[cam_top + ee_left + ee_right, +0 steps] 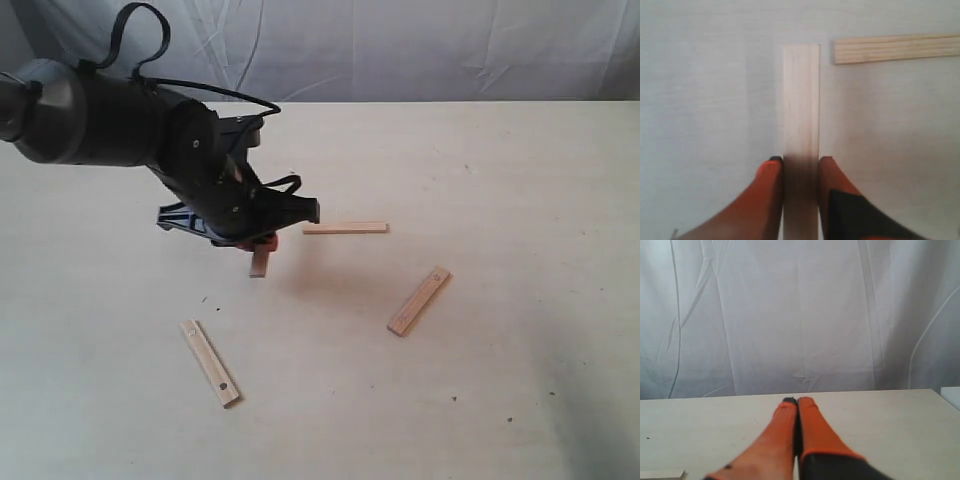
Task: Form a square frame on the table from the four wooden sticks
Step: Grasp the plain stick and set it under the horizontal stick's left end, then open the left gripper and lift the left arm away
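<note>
- The held stick [801, 100] is pinched near its middle between the orange fingers [771, 185] of the left gripper [262, 243], near the middle of the table [500, 160]. Whether it touches the surface cannot be told.
- A second stick [345, 228] lies flat just beside the held one's far end, at a right angle to it, with a narrow gap between them.
- A third stick [419, 300] lies diagonally, further right.
- A fourth stick [210, 363], with small dark holes, lies nearer the front edge, well apart from the others.
- The right gripper [797, 402] has its fingers pressed together, holding nothing, above the tabletop and facing a white curtain [800, 315].
</note>
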You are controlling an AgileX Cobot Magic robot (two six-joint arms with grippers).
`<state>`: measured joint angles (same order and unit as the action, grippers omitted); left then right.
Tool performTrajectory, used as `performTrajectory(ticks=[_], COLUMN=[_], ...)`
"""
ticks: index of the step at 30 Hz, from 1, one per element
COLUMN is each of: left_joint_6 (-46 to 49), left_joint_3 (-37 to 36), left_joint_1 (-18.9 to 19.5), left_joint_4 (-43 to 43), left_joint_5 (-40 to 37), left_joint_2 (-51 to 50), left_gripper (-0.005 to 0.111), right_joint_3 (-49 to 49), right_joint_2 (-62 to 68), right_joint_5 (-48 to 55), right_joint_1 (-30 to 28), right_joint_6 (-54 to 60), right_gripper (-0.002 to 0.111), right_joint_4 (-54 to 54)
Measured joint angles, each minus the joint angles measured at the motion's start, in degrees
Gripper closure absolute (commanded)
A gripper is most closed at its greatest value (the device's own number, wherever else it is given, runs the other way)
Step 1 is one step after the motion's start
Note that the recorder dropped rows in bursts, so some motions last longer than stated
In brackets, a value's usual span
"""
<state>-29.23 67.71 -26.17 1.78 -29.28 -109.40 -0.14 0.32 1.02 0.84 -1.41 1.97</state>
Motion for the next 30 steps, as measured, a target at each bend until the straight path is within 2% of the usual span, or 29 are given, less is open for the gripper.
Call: performTrajectory(ticks=[4,7,16,30], left_joint_6=[-2.4,-3.5,-4.2,-4.6], left_joint_3=[0.5,1.6,4.2,4.3], left_joint_1=[-3.0,-3.9,-4.0,-4.0], left_joint_4=[1.4,1.9,6.8,8.9], left_joint_5=[4.0,5.3,6.2,9.7], left_joint_2=[-0.6,-2.5,-7.8,-8.6], left_gripper=[0.107,0.107,0.107,0.107], right_joint_3=[0.0,0.0,0.0,0.0], right_joint_2=[0.0,0.0,0.0,0.0], right_joint_5=[0.1,0.1,0.1,0.1], right_joint_1=[0.0,0.0,0.0,0.0], right_joint_6=[0.0,0.0,0.0,0.0], right_gripper=[0.108,0.108,0.108,0.108], right_joint_4=[0.0,0.0,0.0,0.0])
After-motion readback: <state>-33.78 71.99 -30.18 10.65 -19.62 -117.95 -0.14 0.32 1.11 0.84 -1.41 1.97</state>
